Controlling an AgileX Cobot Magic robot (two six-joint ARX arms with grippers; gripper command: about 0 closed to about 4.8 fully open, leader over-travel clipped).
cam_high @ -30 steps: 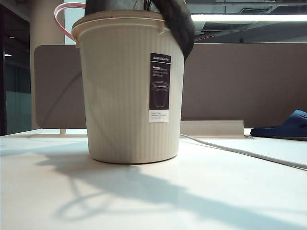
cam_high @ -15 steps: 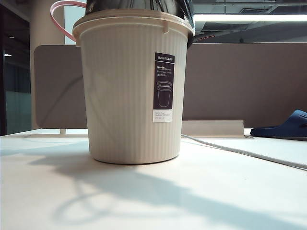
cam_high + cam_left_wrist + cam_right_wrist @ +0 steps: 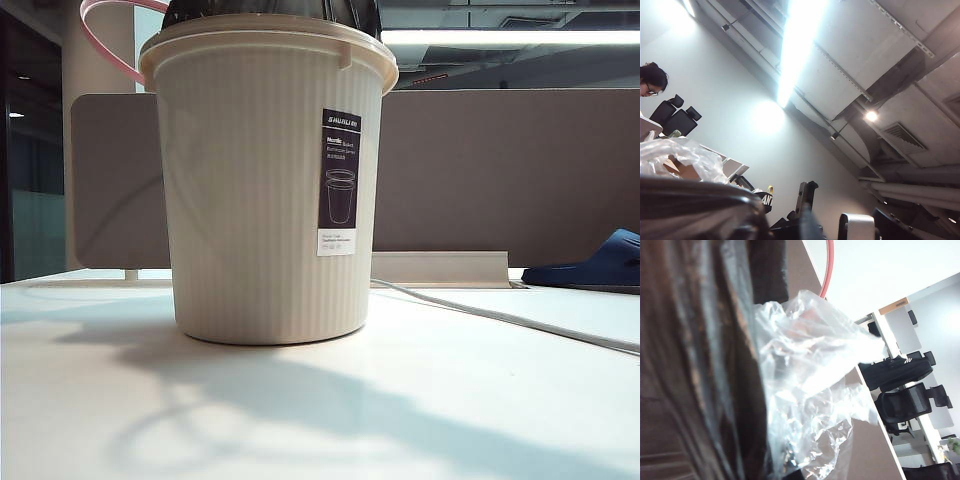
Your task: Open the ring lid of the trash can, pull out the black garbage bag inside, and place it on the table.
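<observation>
Trash can, cream-white and finely ribbed with a dark label facing front, stands mid-table in the exterior view. Glossy black garbage bag bulges above its rim; the pink ring lid juts out behind. No gripper shows here.

Left wrist view: black film low, ceiling above; left gripper's grasp cannot be told.

Right wrist view: crinkled black bag beside clear plastic; right gripper unseen, clenched.

Dark label on the trash can, top line "SHUNLI", finer print illegible
</observation>
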